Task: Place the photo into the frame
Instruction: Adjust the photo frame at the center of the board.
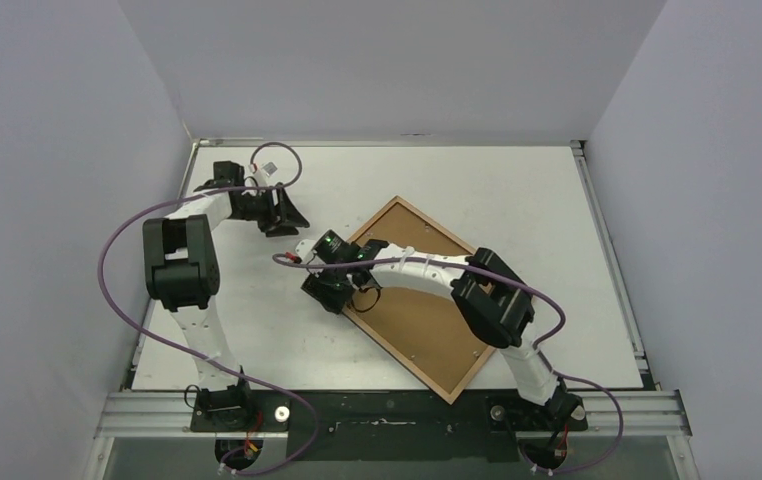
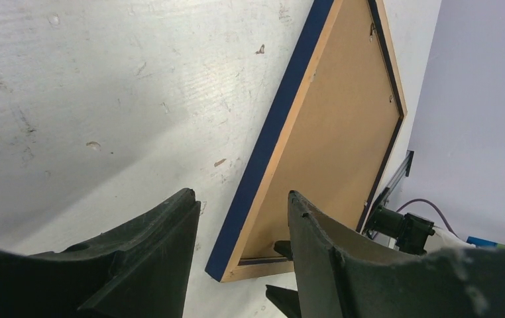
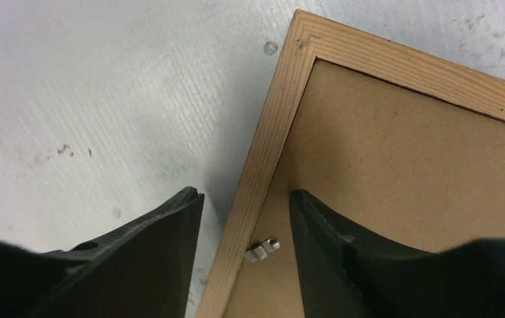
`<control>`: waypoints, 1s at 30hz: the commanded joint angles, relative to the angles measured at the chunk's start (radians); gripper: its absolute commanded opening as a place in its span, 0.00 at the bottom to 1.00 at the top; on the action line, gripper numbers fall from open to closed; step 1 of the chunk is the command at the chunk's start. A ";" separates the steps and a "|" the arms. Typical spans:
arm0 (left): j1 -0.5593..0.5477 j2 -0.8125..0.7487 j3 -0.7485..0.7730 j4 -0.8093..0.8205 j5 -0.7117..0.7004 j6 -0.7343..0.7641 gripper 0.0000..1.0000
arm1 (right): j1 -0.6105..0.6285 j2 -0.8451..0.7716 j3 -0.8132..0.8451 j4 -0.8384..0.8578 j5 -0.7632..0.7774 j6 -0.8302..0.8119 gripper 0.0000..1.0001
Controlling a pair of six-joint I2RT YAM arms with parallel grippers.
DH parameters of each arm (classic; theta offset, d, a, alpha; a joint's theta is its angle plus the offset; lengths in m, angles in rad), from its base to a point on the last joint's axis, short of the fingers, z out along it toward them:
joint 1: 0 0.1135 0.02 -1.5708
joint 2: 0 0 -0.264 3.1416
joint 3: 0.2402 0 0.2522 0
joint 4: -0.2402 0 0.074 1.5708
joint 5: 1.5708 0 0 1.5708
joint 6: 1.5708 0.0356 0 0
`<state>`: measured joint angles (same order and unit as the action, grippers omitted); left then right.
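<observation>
The frame [image 1: 437, 226] lies back side up, at a slant, on the white table right of centre. Its wood rim [image 3: 263, 146] and navy side [image 2: 270, 139] show, and a plain brown backing board [image 3: 402, 152] fills it. The photo is out of view. My right gripper [image 3: 244, 193] is open low over the frame's left edge, near its left corner [image 1: 325, 292]. One finger is outside the rim and the other over the board, with a small metal tab [image 3: 263, 250] between them. My left gripper [image 2: 240, 193] hangs open and empty at the far left [image 1: 287, 218], pointed toward the frame.
Grey walls close in the table [image 1: 517, 190] on three sides. A metal rail [image 1: 397, 408] runs along the near edge by the arm bases. Purple cables [image 1: 107, 260] loop beside the left arm. The table surface is scuffed and stained.
</observation>
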<state>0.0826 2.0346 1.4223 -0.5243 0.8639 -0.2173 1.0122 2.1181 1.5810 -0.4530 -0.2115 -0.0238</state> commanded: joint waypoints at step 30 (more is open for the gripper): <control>-0.210 0.080 -0.117 0.197 0.092 -0.057 0.15 | -0.507 0.246 0.409 0.079 -0.204 0.603 0.65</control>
<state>-0.1268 2.1601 1.3621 -0.3496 0.9024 -0.2829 0.4931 2.3169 1.8786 -0.3172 -0.3866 0.5629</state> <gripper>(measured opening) 0.163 0.661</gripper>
